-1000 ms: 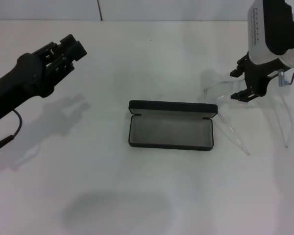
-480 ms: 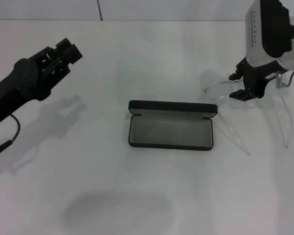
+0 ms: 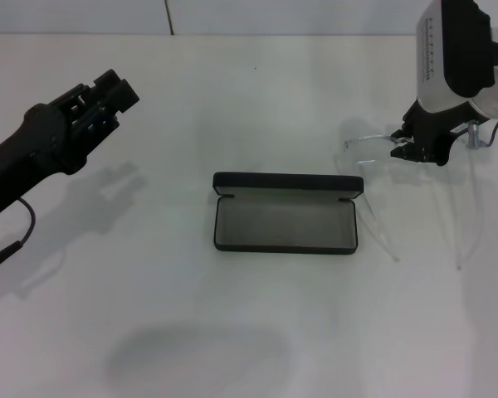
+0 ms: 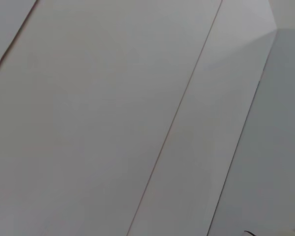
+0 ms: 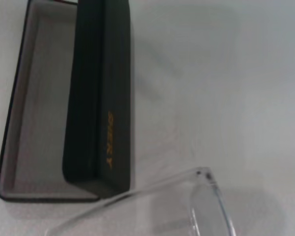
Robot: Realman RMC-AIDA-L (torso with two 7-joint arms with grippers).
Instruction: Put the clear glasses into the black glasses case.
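The right gripper (image 3: 417, 149) pinches the glasses (image 3: 373, 153) at far right, their arms trailing toward the near side, right of the open case (image 3: 285, 214); the left gripper (image 3: 100, 93) hovers far left, its fingers unreadable.

There is one pair of glasses (image 3: 373, 157). There is one case (image 3: 285, 224). Two grippers are visible, left (image 3: 108, 87) and right (image 3: 415, 149).
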